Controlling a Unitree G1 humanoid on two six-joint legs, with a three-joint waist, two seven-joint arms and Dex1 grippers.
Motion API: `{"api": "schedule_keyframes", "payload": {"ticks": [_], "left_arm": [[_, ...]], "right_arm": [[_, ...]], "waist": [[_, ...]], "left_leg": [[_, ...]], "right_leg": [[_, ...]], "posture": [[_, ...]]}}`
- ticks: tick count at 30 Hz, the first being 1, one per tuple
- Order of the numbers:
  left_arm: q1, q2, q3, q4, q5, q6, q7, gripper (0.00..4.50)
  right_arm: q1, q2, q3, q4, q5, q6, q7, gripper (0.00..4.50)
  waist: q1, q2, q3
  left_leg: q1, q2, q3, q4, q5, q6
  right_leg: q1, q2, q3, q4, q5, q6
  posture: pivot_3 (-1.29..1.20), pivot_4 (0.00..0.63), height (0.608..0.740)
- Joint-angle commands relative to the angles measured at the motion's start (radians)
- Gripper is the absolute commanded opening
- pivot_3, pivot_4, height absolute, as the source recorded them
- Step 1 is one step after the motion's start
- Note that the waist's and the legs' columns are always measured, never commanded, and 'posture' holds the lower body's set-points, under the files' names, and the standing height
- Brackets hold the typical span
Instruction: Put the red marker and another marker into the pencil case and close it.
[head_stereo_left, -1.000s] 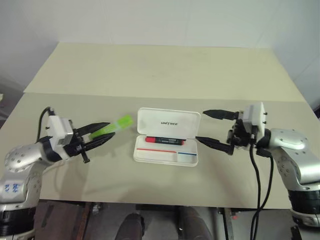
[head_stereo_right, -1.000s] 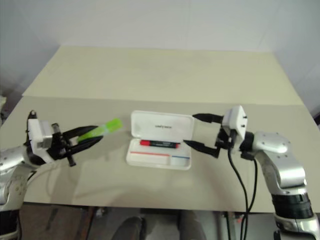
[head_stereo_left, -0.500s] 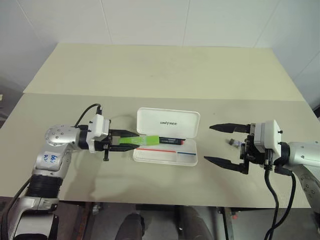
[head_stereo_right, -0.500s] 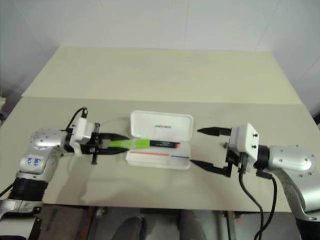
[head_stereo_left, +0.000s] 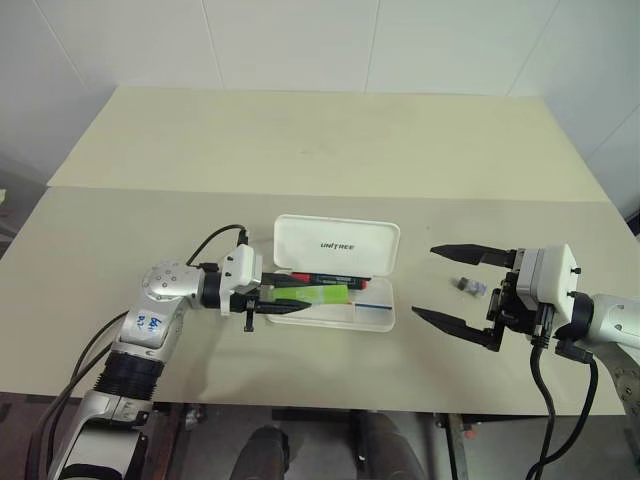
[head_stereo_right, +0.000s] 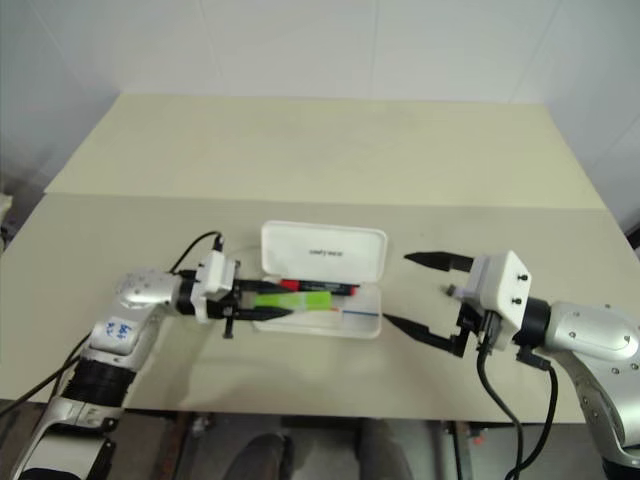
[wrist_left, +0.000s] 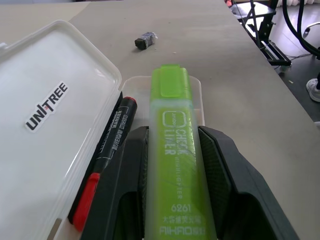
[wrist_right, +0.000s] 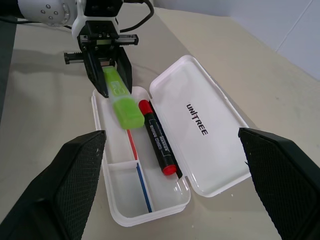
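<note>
The white pencil case (head_stereo_left: 380, 318) lies open at the table's middle, its UNITREE lid (wrist_right: 200, 125) folded back. The red marker (head_stereo_left: 320, 280) rests inside along the hinge side. My left gripper (head_stereo_left: 292, 295) reaches in level from the left, shut on the light-green highlighter (wrist_left: 175, 150). The highlighter's free end hangs over the tray beside the red marker (wrist_left: 112, 150). Whether it touches the tray floor I cannot tell. To the right of the case my right gripper (head_stereo_left: 424, 281) stands wide open with nothing between its fingers.
A small grey clip-like piece (head_stereo_left: 466, 285) lies on the table between the right gripper's fingers and its body. The beige table stretches far behind the case. Its front edge runs just below both arms.
My left gripper carried the highlighter rightward and down, from left of the case to over its tray. The right gripper drew back to the right, away from the case.
</note>
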Motion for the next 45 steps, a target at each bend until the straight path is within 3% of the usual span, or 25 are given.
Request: {"api": "schedule_keyframes", "payload": {"ticks": [1, 12, 35, 36, 43, 45], "left_arm": [[-0.002, -0.010, -0.010, 0.064, 0.015, -0.065, -0.038, 1.04], [-0.029, -0.036, -0.021, 0.181, 0.050, -0.161, -0.078, 1.04], [-0.106, -0.073, -0.042, 0.168, 0.066, -0.102, -0.072, 1.04], [-0.106, -0.073, -0.042, 0.167, 0.063, -0.093, -0.075, 1.78], [-0.112, -0.082, -0.041, 0.170, 0.068, -0.099, -0.058, 4.14], [-0.112, -0.085, -0.038, 0.157, 0.060, -0.095, -0.056, 4.48]], "right_arm": [[0.000, 0.001, -0.028, -0.040, 0.015, -0.007, -0.018, 4.50], [0.010, 0.002, -0.034, -0.056, 0.018, -0.006, -0.045, 4.50], [-0.001, 0.021, -0.011, -0.053, 0.000, -0.022, -0.082, 4.50], [-0.002, 0.021, -0.011, -0.054, 0.001, -0.021, -0.083, 4.50], [-0.010, 0.019, -0.005, -0.047, -0.001, -0.023, -0.085, 4.50], [-0.020, 0.022, 0.004, -0.038, -0.006, -0.026, -0.084, 4.50]], "waist": [[0.000, 0.000, 0.000], [0.001, 0.000, 0.000], [0.001, 0.000, 0.000], [0.001, 0.000, 0.000], [0.001, 0.000, 0.000], [0.002, 0.000, 0.000]], "left_leg": [[0.000, 0.000, 0.000, 0.000, 0.000, 0.000], [0.000, 0.000, 0.000, 0.000, 0.000, 0.000], [0.000, -0.001, 0.000, 0.001, 0.000, 0.001], [0.000, -0.001, 0.000, 0.001, 0.000, 0.001], [0.000, -0.001, 0.000, 0.001, 0.001, 0.001], [0.000, -0.001, 0.000, 0.001, 0.000, 0.001]], "right_leg": [[0.000, 0.000, 0.000, 0.000, 0.000, 0.000], [0.000, 0.000, 0.000, 0.001, 0.000, 0.000], [0.000, 0.000, 0.000, 0.002, 0.000, 0.000], [0.000, 0.000, 0.000, 0.002, 0.000, 0.000], [0.000, 0.000, 0.000, 0.002, 0.000, 0.000], [0.000, 0.000, 0.000, 0.002, 0.000, 0.000]], "posture": [[0.00, 0.150, 0.740], [0.00, 0.150, 0.740], [0.00, 0.150, 0.740], [0.00, 0.150, 0.740], [0.00, 0.150, 0.740], [0.00, 0.150, 0.740]]}}
